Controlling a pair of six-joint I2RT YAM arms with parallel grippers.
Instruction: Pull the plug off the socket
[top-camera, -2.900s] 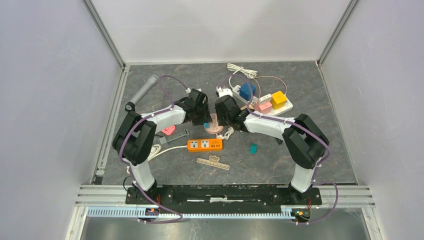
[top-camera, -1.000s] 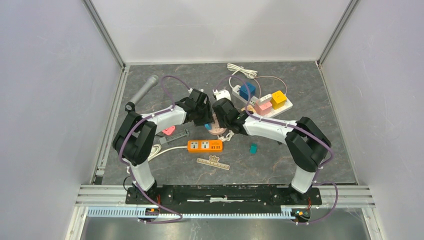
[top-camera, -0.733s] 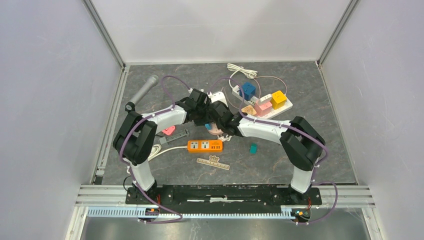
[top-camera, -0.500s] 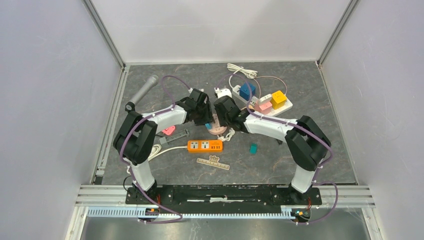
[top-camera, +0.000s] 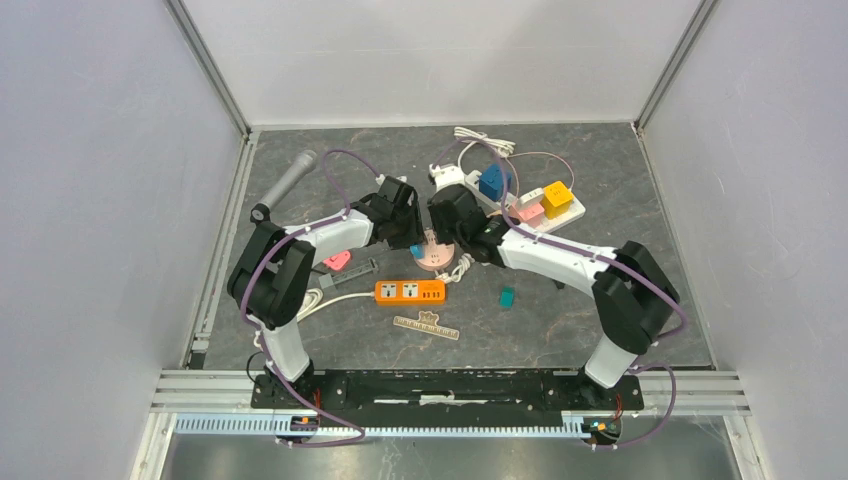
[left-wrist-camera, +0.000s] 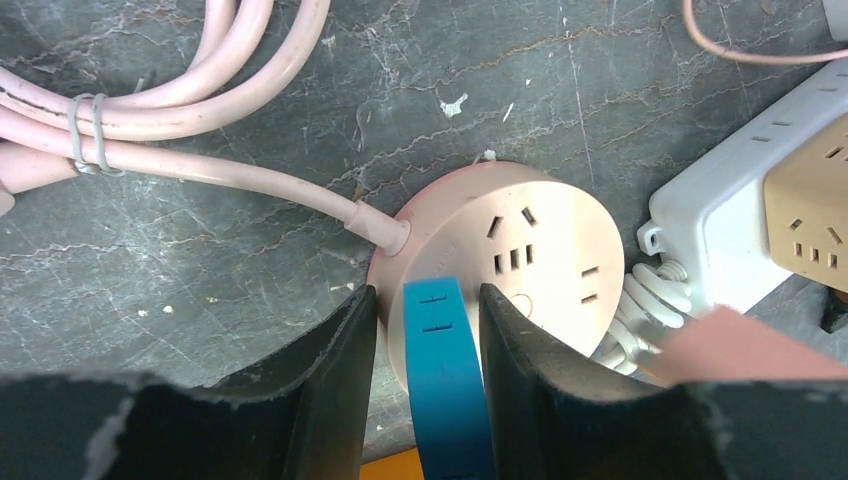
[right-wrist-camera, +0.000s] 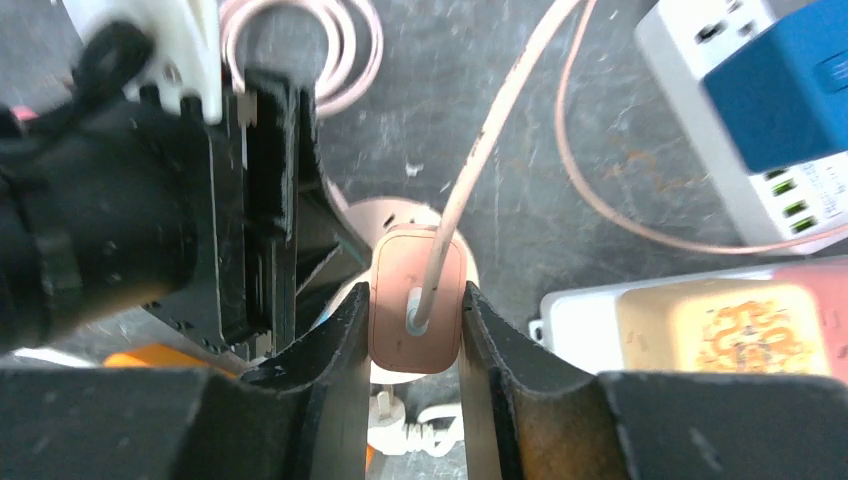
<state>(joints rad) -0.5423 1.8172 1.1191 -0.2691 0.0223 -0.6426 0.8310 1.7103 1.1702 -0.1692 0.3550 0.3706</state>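
Desk (top-camera: 620, 300): walls close it in on the left, right and back. Your open floor is the front right and the strip along the near edge. The left arm (top-camera: 330, 232) and right arm (top-camera: 550, 255) meet at mid-desk, heads nearly touching, so there is little slack between them.

Around the work: a white power strip (top-camera: 497, 208) carrying blue, pink and yellow cubes lies just behind the right arm. An orange power strip (top-camera: 410, 290) sits just in front of the socket, with a ruler (top-camera: 427, 325) nearer to you. A microphone (top-camera: 288, 183) lies at the back left, well apart.

Socket (left-wrist-camera: 520, 250): round, pink, flat on mid-desk between both pincers, its cable (left-wrist-camera: 200, 165) running off to one side.

Plug (right-wrist-camera: 415, 335): pink, cord (right-wrist-camera: 490, 140) leaving its top, above the socket in the right wrist view.

Right pincer (right-wrist-camera: 413, 300): clamped on the plug, a finger touching each side.

Left pincer (left-wrist-camera: 428, 300): narrow, tips at the socket's rim, a blue piece (left-wrist-camera: 440, 380) between the fingers with slim gaps showing. It is not gripping.
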